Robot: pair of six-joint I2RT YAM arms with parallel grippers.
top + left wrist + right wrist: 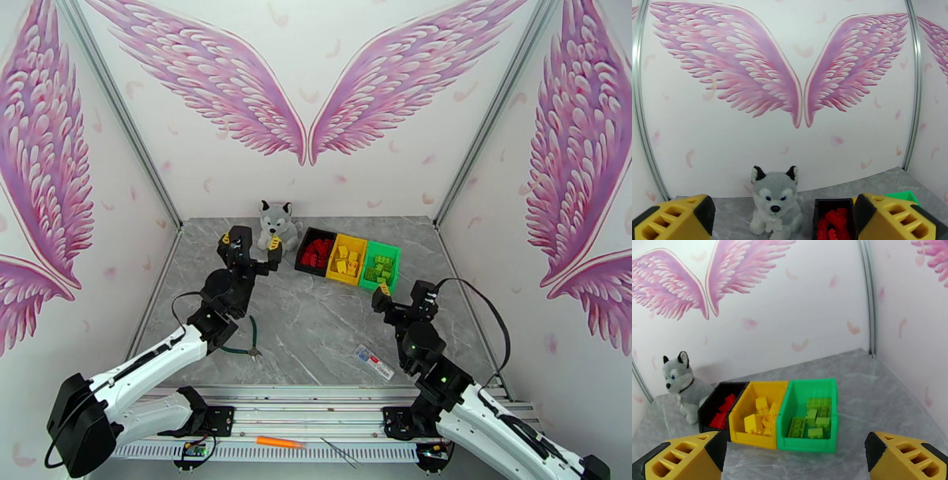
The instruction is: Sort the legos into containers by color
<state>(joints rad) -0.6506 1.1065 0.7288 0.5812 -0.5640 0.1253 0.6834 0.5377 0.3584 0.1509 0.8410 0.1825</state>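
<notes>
Three containers stand in a row at the back middle of the table. The black container point(306, 251) point(705, 413) point(817, 215) holds red legos point(317, 253) point(723, 410) point(832, 222). The yellow one point(335, 272) point(750, 439) holds yellow legos point(346, 260) point(760, 415). The green one point(395, 264) point(805, 445) holds light green legos point(381, 268) point(814, 417). My left gripper point(251, 241) point(783, 213) hangs open, left of the black container and facing the back wall. My right gripper point(404, 294) point(794, 449) is open just in front of the green container. Neither holds anything.
A plush husky point(276, 225) point(776, 203) point(681, 388) sits left of the black container. Green-handled pliers point(249, 343) lie by the left arm. A small white packet point(374, 362) lies near the right arm. An orange pen point(278, 442) rests on the front rail.
</notes>
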